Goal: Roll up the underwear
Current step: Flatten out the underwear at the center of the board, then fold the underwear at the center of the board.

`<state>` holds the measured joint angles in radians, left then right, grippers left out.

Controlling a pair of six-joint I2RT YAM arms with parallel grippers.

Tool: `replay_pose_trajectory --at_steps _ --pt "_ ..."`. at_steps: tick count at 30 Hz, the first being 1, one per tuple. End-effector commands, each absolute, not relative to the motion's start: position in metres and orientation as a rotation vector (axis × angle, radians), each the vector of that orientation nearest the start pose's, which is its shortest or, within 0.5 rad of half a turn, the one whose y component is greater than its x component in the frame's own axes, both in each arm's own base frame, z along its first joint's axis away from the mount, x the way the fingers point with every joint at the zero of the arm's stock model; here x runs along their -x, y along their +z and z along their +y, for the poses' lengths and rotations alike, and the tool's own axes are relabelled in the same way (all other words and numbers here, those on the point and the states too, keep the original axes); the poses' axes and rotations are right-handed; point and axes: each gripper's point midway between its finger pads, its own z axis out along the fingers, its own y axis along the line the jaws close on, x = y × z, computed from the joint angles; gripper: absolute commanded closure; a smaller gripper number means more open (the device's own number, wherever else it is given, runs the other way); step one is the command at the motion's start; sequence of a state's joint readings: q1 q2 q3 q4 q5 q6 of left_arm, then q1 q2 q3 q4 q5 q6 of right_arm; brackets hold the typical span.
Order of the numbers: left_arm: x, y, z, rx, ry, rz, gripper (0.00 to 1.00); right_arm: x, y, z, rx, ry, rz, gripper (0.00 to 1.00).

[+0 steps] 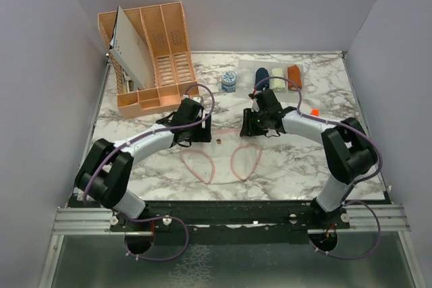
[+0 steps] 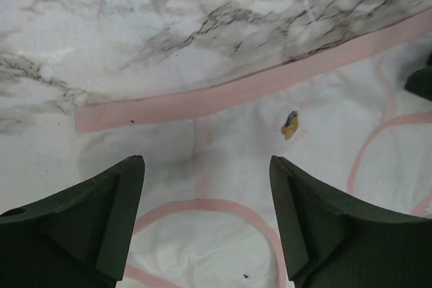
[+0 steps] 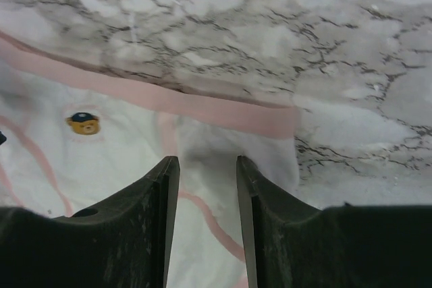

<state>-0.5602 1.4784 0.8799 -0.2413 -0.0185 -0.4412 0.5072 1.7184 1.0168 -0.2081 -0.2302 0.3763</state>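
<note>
The whitish-pink underwear (image 1: 223, 148) lies spread flat on the marble table, its pink waistband (image 2: 223, 96) toward the far side and a small bear print (image 3: 84, 123) in the middle. My left gripper (image 1: 196, 133) is down over its left end, jaws wide open (image 2: 206, 166) with flat cloth between them. Over its right corner my right gripper (image 1: 253, 126) has its jaws narrower but still apart (image 3: 206, 163), astride the cloth just below the waistband (image 3: 223, 114). The navy blue underwear (image 1: 261, 77) lies rolled at the back.
Beside the navy roll lie a cream cloth roll (image 1: 277, 77) and a rust-orange one (image 1: 295, 75). A small round tin (image 1: 229, 82) stands left of them. A peach slatted organiser (image 1: 162, 45) fills the back left corner. A small orange object (image 1: 314, 112) sits near the right arm.
</note>
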Motion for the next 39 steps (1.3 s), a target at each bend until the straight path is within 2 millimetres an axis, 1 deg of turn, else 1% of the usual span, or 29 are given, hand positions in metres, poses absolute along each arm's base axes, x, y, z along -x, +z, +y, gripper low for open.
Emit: replay_pose_trajectory --at_steps 1,3,5,8,10,13,15,17,18,20,22,24,25,27,30,33,36,39 --pt "-0.297 0.038 -0.194 -0.047 -0.345 2.543 0.21 -0.321 0.016 0.207 0.201 0.387 2.648 0.58" --pt "-0.295 0.029 -0.188 -0.034 -0.306 2.557 0.21 -0.319 0.012 0.196 0.193 0.313 2.651 0.58" --pt "-0.293 0.022 -0.183 -0.026 -0.267 2.571 0.21 -0.32 0.012 0.186 0.186 0.247 2.648 0.58" --pt "-0.292 0.017 -0.178 -0.022 -0.237 2.583 0.21 -0.32 0.017 0.182 0.204 0.224 2.639 0.59" --pt "-0.292 0.02 -0.181 -0.034 -0.257 2.576 0.22 -0.321 0.024 0.187 0.231 0.26 2.627 0.59" --pt "-0.294 0.036 -0.193 -0.078 -0.352 2.535 0.21 -0.318 0.044 0.208 0.285 0.432 2.564 0.55" --pt "-0.296 0.054 -0.204 -0.112 -0.437 2.489 0.2 -0.313 0.065 0.224 0.317 0.583 2.486 0.53" --pt "-0.295 0.074 -0.212 -0.134 -0.517 2.438 0.19 -0.306 0.083 0.236 0.328 0.711 2.419 0.52" --pt "-0.295 0.083 -0.213 -0.129 -0.533 2.414 0.18 -0.302 0.09 0.242 0.335 0.77 2.392 0.53" --pt "-0.294 0.097 -0.208 -0.099 -0.524 2.38 0.17 -0.291 0.096 0.25 0.34 0.869 2.381 0.52" --pt "-0.292 0.104 -0.198 -0.054 -0.494 2.366 0.16 -0.282 0.093 0.255 0.341 0.923 2.403 0.53" --pt "-0.284 0.101 -0.192 -0.021 -0.482 2.381 0.14 -0.279 0.083 0.254 0.334 0.915 2.441 0.54" --pt "-0.28 0.098 -0.191 -0.011 -0.484 2.391 0.14 -0.279 0.073 0.25 0.315 0.876 2.474 0.55" --pt "-0.273 0.088 -0.186 0.015 -0.476 2.412 0.14 -0.285 0.057 0.235 0.256 0.743 2.535 0.56" --pt "-0.263 0.077 -0.18 0.037 -0.462 2.449 0.14 -0.288 0.038 0.215 0.192 0.575 2.593 0.56" --pt "-0.254 0.072 -0.171 0.065 -0.437 2.461 0.14 -0.286 0.026 0.204 0.169 0.5 2.619 0.55" --pt "-0.25 0.072 -0.163 0.118 -0.41 2.453 0.13 -0.285 0.016 0.192 0.168 0.405 2.659 0.55" --pt "-0.247 0.072 -0.158 0.157 -0.397 2.449 0.11 -0.287 0.012 0.18 0.177 0.297 2.682 0.55"
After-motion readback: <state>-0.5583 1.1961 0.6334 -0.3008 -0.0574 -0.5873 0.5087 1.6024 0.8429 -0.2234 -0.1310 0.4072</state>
